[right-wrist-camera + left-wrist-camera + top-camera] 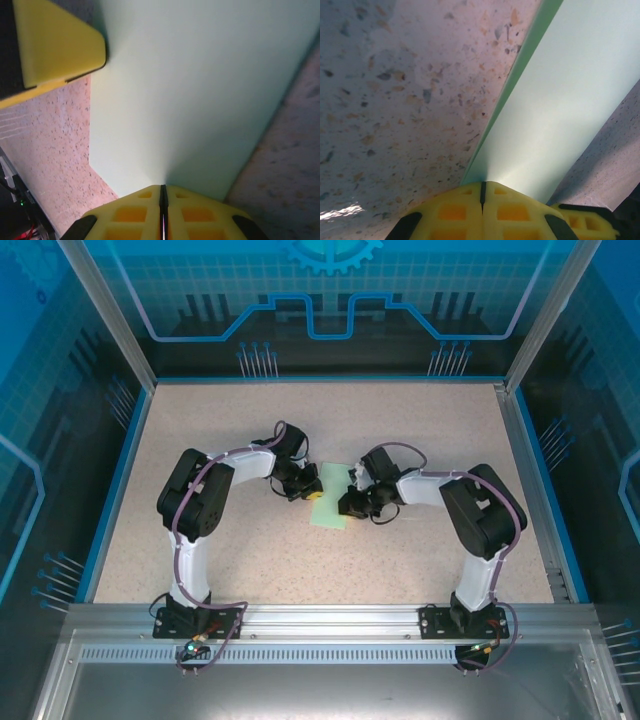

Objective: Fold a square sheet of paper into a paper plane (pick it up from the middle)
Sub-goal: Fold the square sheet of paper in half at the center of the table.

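The square sheet of paper (330,512) is pale mint green and lies mid-table between both arms, looking like a narrow folded strip. My left gripper (312,492) meets it from the left and my right gripper (350,502) from the right. In the left wrist view the yellow jaws (482,187) are shut, with the sheet (560,110) fanning out from their tips in two layers. In the right wrist view the jaws (162,190) are slightly open, on the sheet's (190,90) edge. The paper plane is not finished yet.
The speckled beige table (250,570) is ringed by blue transparent walls (120,440), with an aluminium rail (330,620) along the near edge. The two grippers are close: a left finger (55,45) shows in the right wrist view, a right finger (580,220) in the left.
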